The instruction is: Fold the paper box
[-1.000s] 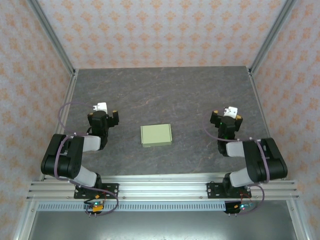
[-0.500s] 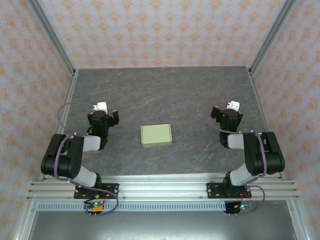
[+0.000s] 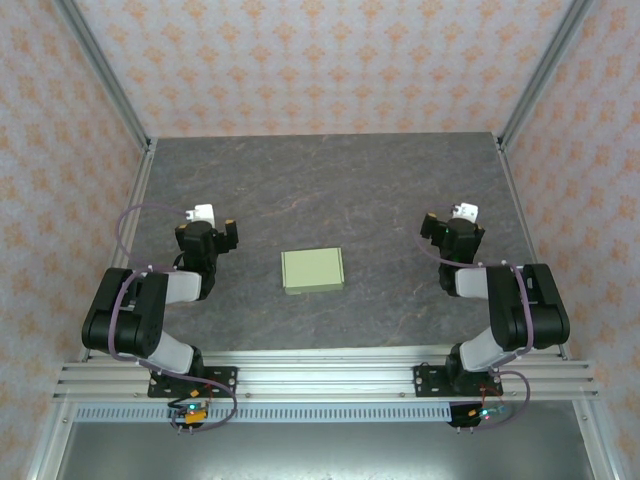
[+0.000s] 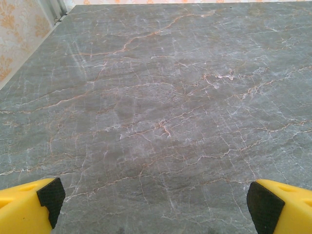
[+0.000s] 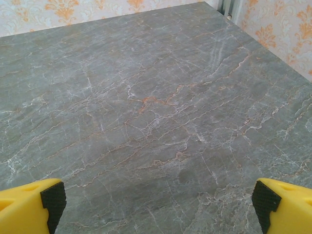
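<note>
While paper box (image 3: 313,270) lies central, table (image 3: 330,180) open around

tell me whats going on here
Two robot arms are set up to fold a paper box. It lies as a low, squarish pale green shape in the middle of the table, between the arms. Neither arm is touching it: the left gripper and the right gripper are both open, each over bare tabletop on its own side.

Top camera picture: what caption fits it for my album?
Green paper box on the gray table between the open left gripper and open right gripper.
</note>
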